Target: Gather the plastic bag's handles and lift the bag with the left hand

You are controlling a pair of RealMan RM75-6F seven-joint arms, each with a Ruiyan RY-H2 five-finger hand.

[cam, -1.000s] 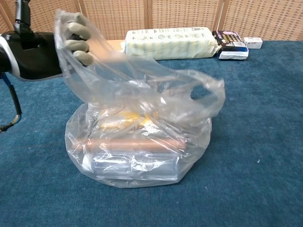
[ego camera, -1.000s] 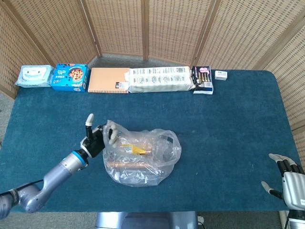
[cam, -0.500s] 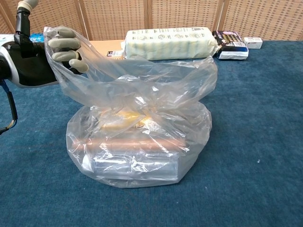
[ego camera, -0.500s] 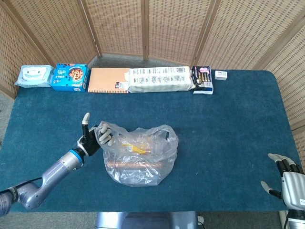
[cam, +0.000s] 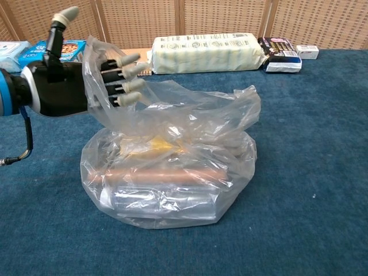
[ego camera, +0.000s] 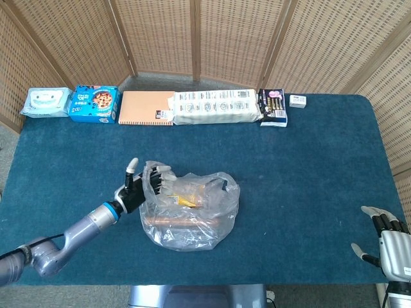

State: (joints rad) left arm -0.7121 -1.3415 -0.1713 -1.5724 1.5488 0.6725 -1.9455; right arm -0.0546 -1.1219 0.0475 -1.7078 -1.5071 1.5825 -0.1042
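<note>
The plastic bag point(ego camera: 190, 212) is set on the blue table point(ego camera: 308, 167), directly to the right of the left hand point(ego camera: 133, 190). The left hand is presented with its fingers point(cam: 127, 77) extended and spread, passed through the bag's near handle loop point(cam: 103, 86); the thumb is raised upward, outside the film. The handle is draped over the fingers and is not clamped, so the hand is released. The second handle point(cam: 244, 100) is seen slumped on the far side of the bag's mouth, apart from the left hand. A copper-coloured cylinder point(cam: 167, 174) and a yellow packet point(ego camera: 186, 200) are visible through the film, below the level of the fingers. The bag's base is seated on the table.

The right hand point(ego camera: 390, 242) is held at the table's near edge, well apart from the bag, with fingers parted and nothing grasped.

Beyond the left hand, a row of packages is arranged along the far table edge, including a blue box point(ego camera: 95, 103).
</note>
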